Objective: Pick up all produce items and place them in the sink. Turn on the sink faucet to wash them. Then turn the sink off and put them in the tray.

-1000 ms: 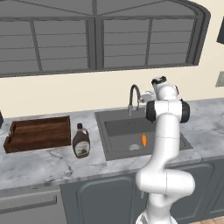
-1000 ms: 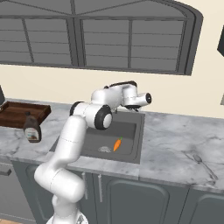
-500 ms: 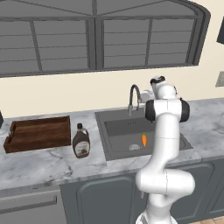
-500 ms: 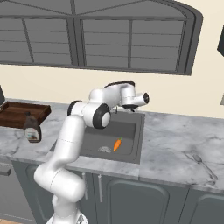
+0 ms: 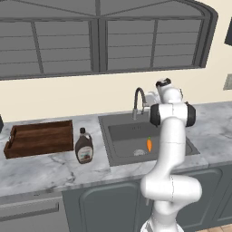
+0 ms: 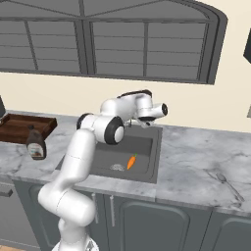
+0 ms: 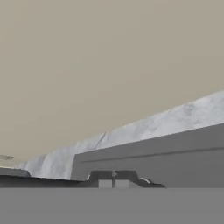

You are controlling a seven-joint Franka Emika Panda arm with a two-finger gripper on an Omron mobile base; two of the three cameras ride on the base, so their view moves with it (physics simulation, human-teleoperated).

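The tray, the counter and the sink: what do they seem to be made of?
The tray looks like dark-brown wood, with plank lines and a matte finish. The counter seems to be polished grey-veined marble or stone. The sink looks like dull dark-grey metal, smooth and even.

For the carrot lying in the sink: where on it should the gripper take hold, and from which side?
Probably from straight above, gripping the carrot across its thicker middle. It lies flat on the floor of the sink beside the drain, apart from the walls, so a top-down approach with jaws straddling its narrow width looks clearest.
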